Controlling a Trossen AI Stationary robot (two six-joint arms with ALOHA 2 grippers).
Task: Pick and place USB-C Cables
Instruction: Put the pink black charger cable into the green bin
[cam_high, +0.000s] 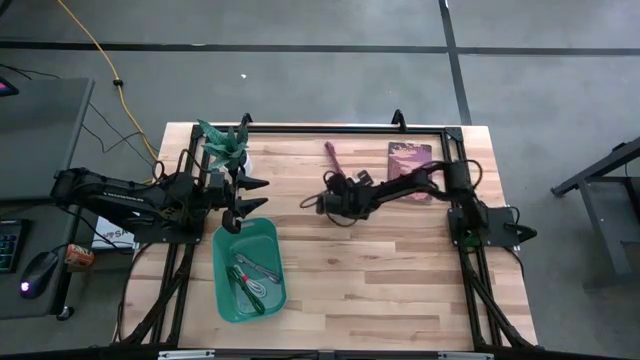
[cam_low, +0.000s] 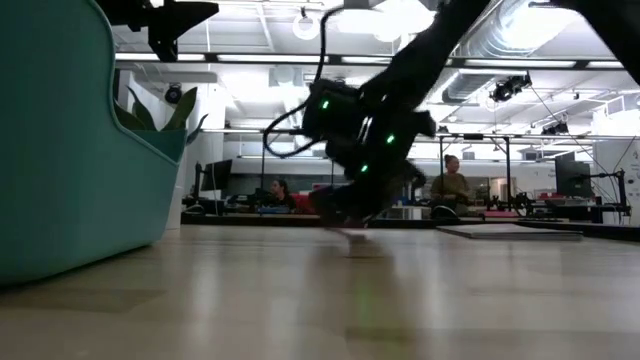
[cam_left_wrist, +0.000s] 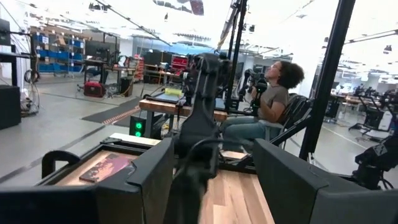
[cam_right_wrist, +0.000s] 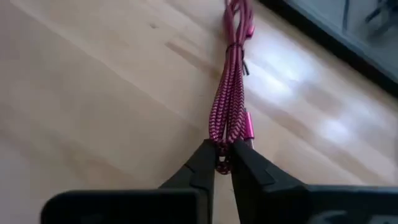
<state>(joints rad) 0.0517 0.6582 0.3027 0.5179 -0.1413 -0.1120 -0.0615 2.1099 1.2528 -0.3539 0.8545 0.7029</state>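
The right gripper (cam_right_wrist: 222, 163) is reaching low over the middle of the pale wooden table (cam_high: 380, 290), its two dark fingers pinching the near end of a braided magenta USB-C cable bundle (cam_right_wrist: 229, 106) that is lying stretched toward the far edge (cam_high: 333, 160); the arm is covering where they meet from above. The left gripper (cam_high: 250, 196) is hovering with its fingers spread over the far end of a green plastic bin (cam_high: 268, 240) near the table's left side. Thin bundled cables (cam_high: 252, 280) are lying inside the bin, too tangled to count. A flat maroon booklet (cam_high: 410, 157) is sitting far right, partly hidden by the arm.
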